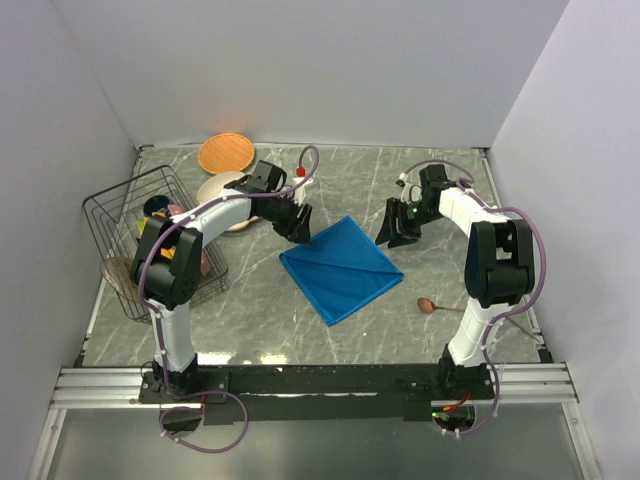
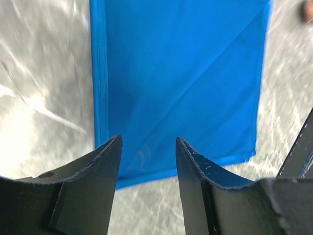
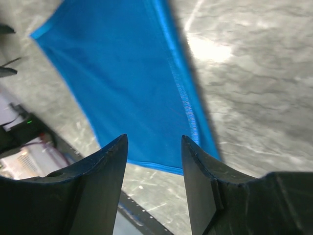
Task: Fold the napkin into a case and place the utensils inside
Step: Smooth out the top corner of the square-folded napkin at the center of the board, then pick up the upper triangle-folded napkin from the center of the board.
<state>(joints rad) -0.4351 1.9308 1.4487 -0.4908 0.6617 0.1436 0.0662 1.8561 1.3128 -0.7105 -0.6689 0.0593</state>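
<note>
The bright blue thin cloth napkin [image 2: 181, 88] runs off the left wrist view's top edge, blurred. Past its right corner, a brown blob [image 2: 308, 11] is cut off, unidentifiable.

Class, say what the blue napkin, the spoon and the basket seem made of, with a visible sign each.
Napkin: thin cloth, slightly shiny, with a stitched hem and fold crease. Spoon: probably wood, matte brown. Basket: dark metal wire, judging by its open grid.
</note>
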